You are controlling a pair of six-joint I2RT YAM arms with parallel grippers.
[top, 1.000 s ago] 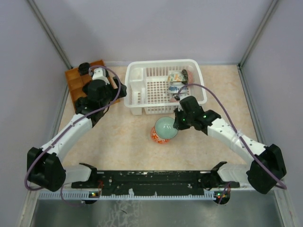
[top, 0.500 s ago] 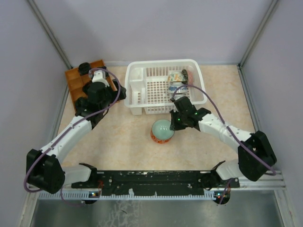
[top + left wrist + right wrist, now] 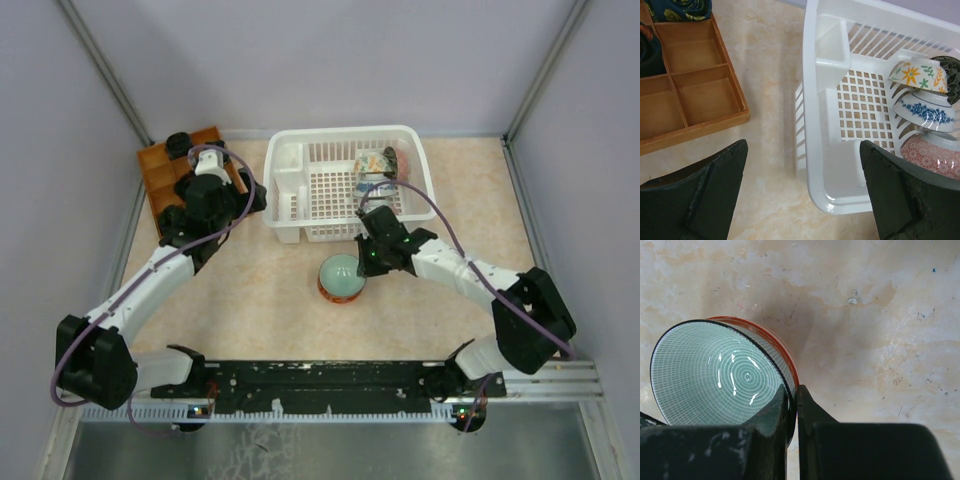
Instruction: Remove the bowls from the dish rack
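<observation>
Green-lined bowl [image 3: 341,273] now lower, rim between right jaws

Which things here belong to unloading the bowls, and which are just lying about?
Job: white plastic dish rack; patterned ceramic bowls inside it; green-lined bowl in right tool; orange bowl beneath it.
Idle: orange-brown wooden compartment tray; dark items in it.

The right tool [image 3: 796,402] pinches the rim of a bowl [image 3: 715,372] between its two dark fingers, which stand almost together. The bowl lies left of the tool, its opening turned toward the camera: pale green and finely ribbed inside, with an orange-red bowl beneath it. Ahead and right of the tool spreads the mottled beige surface [image 3: 880,340] — a soft shadow falls just beyond the bowl
</observation>
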